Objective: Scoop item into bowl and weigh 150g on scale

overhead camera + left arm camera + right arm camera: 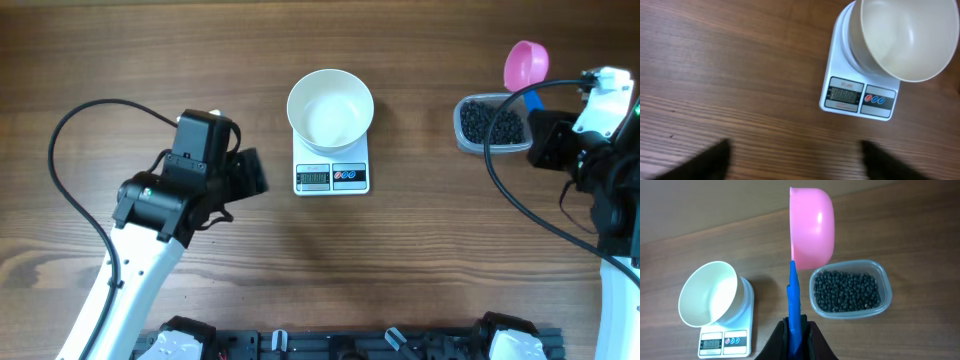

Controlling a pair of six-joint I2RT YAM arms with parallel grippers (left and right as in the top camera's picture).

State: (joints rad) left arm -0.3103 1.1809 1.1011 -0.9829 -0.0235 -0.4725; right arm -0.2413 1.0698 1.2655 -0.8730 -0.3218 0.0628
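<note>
The white bowl [330,108] stands empty on the small white scale [332,176] at the table's middle. The item, a heap of black beads [492,122], lies in a clear tub [463,140] at the right. My right gripper [796,330] is shut on the blue handle [794,292] of a pink scoop [812,227], which it holds above the table just behind the tub, with nothing in it. My left gripper [797,165] is open and holds nothing, low over bare wood left of the scale [857,97] and bowl [910,35].
Black cables loop from both arms over the table's left and right sides. The arm bases and a dark rail run along the front edge [350,345]. Bare wood lies between the scale and the tub.
</note>
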